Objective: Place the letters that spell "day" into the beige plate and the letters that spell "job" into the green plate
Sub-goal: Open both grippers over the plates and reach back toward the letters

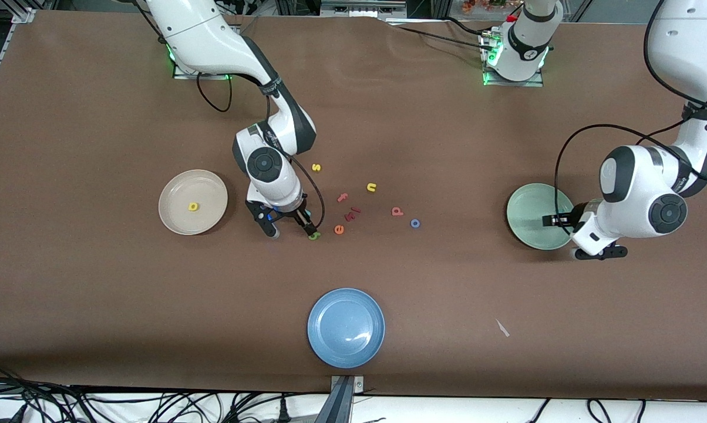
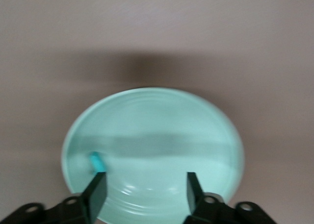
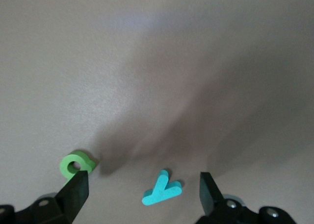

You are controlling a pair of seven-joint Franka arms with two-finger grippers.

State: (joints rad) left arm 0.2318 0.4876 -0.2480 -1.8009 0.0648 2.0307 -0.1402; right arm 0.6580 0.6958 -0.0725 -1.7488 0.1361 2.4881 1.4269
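Right wrist view: the teal y [image 3: 162, 188] lies flat on the table [image 3: 147, 62] between the spread fingers of the right hand [image 3: 142, 194], with the green a [image 3: 76, 165] just beside one finger [image 3: 73, 192]. Front view shows the same hand [image 1: 289, 226] low over the table near the beige plate [image 1: 171, 220], which already holds the yellow d [image 1: 193, 206]. The step in hand is judged to be the grasp of the y: descend straight, keep the y centred between the pads, and avoid nudging the a. Left wrist view: the left hand [image 2: 144, 192], fingers apart and empty, hangs over the green plate [image 2: 196, 121]; a small teal piece [image 2: 96, 161], probably the j, is in the plate by one finger. The salmon-red b [image 1: 397, 211] and the blue o [image 1: 415, 223] lie on the table between the two plates, near the orange e [image 1: 339, 230]. The blue plate [image 1: 324, 346] sits nearest the front camera.
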